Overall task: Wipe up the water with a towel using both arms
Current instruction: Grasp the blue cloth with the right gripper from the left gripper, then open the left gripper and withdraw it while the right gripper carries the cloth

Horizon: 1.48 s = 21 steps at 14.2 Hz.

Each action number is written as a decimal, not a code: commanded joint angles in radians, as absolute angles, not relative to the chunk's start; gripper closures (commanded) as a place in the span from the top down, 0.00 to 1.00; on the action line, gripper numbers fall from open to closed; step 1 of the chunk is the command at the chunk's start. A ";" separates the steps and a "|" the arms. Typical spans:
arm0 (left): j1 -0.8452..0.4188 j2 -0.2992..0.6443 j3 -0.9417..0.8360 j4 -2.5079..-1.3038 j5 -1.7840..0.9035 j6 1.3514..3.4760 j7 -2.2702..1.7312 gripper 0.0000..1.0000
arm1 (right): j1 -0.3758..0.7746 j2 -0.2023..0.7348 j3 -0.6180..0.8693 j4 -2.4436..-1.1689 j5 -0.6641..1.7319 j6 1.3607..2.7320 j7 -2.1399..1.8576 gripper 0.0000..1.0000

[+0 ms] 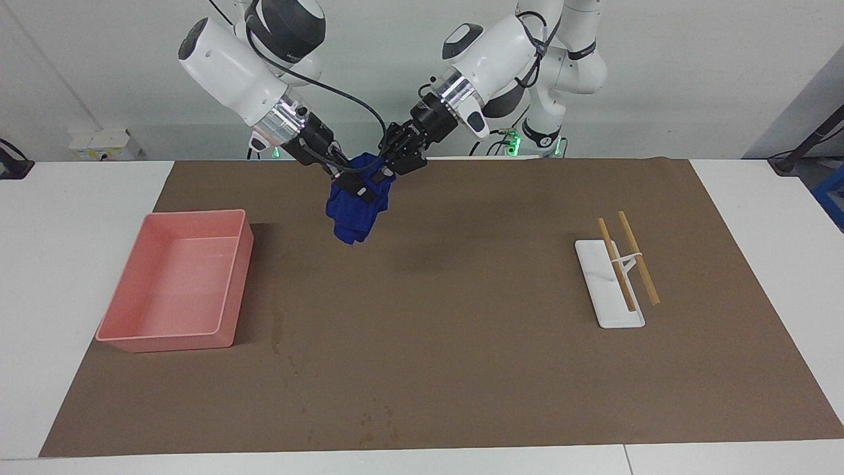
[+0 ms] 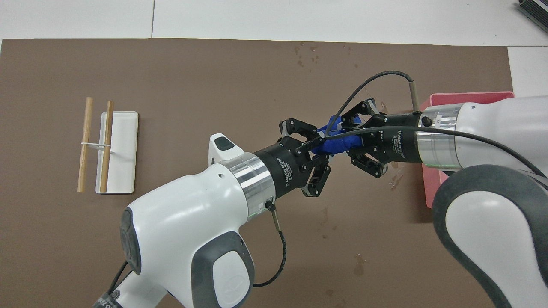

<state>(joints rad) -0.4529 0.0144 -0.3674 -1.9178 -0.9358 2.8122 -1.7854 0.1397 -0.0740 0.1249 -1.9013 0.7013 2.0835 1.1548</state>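
Facing the robots we see the left gripper (image 1: 388, 173) clamped and right gripper (image 1: 351, 187) closing on a bunched blue towel (image 1: 355, 211) dangling over the brown mat (image 1: 461, 343), water (image 1: 277, 323) streaked beside the pink bin (image 1: 175, 280), from overhead we find the towel (image 2: 338, 143) pinched in the left gripper as the right one closes on it

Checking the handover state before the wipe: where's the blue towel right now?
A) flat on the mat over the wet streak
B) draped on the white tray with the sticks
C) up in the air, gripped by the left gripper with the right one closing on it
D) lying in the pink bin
C: the blue towel hangs bunched above the brown mat, with the left gripper shut and the right gripper closing on it.
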 commanded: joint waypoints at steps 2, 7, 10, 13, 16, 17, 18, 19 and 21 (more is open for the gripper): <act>-0.443 -0.021 -0.353 -1.924 -0.959 2.809 -1.795 1.00 | 0.135 -0.101 0.129 -1.940 0.730 2.086 1.095 0.00; -0.320 -0.032 -0.344 -1.921 -0.945 2.752 -1.781 1.00 | 0.112 -0.115 0.123 -1.942 0.596 1.913 0.750 0.00; -0.192 -0.032 -0.345 -1.907 -0.821 2.645 -1.757 1.00 | 0.112 -0.126 0.124 -1.947 0.451 1.841 0.548 0.00; -0.126 -0.029 -0.345 -1.896 -0.519 2.532 -1.726 1.00 | 0.086 -0.162 0.124 -2.002 0.228 1.802 0.218 0.00; -0.094 -0.035 -0.344 -1.882 -0.326 2.378 -1.550 1.00 | 0.019 -0.189 0.123 -2.075 0.178 1.787 -0.029 0.00; -0.074 -0.037 -0.344 -1.870 -0.293 2.308 -1.440 1.00 | 0.012 -0.189 0.124 -2.095 0.134 1.795 -0.072 0.00; -0.049 -0.035 -0.344 -1.846 -0.290 2.234 -1.348 1.00 | 0.014 -0.187 0.126 -2.111 0.064 1.805 -0.115 0.00; -0.022 -0.029 -0.344 -1.810 -0.287 2.145 -1.248 1.00 | 0.014 -0.181 0.127 -2.126 -0.007 1.865 -0.156 0.00; -0.005 -0.034 -0.344 -1.792 -0.198 2.033 -0.998 1.00 | 0.009 -0.148 0.127 -2.166 -0.047 1.986 -0.234 0.00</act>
